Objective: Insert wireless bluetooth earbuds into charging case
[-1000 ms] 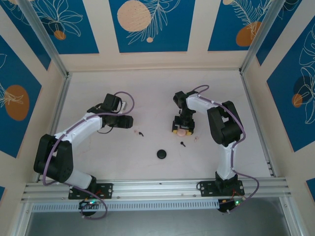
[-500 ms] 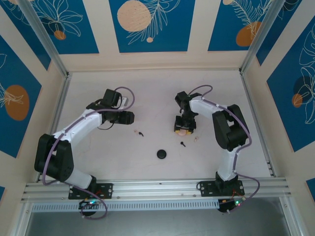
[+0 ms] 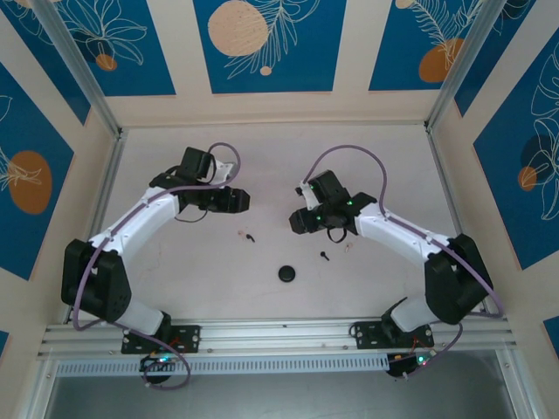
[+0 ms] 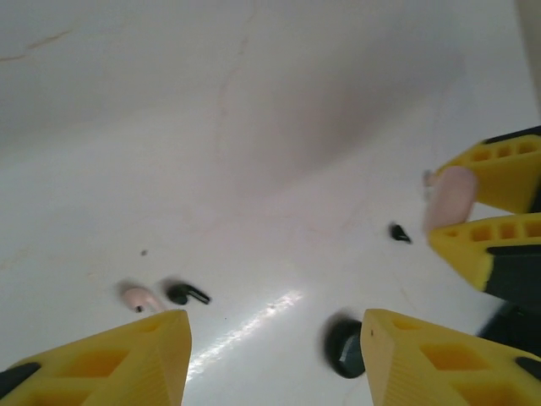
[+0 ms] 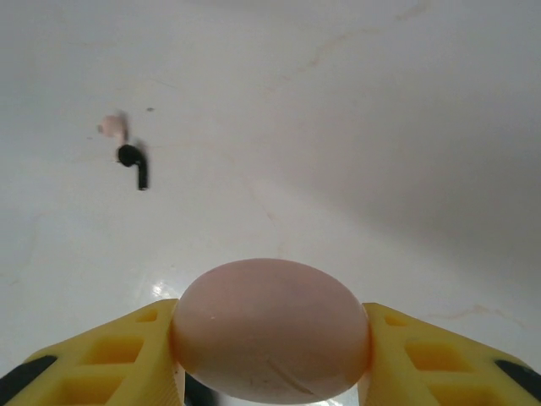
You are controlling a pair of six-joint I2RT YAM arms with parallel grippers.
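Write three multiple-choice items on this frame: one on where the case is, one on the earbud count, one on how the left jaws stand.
1. Where is the case?
A. between the right jaws
B. lying loose, untouched
C. between the left jaws

2. How many earbuds lie on the table?
A. one
B. two
C. four

3. How do the left jaws stand?
A. shut on an earbud
B. shut on the case
C. open, with nothing between them

Answers:
1 A: the right wrist view shows the pink case pinched from both sides by the right jaws.
2 C: the top view shows four small buds, two black and two pink, lying on the table.
3 C: the left wrist view shows a wide bare gap between the left jaws.
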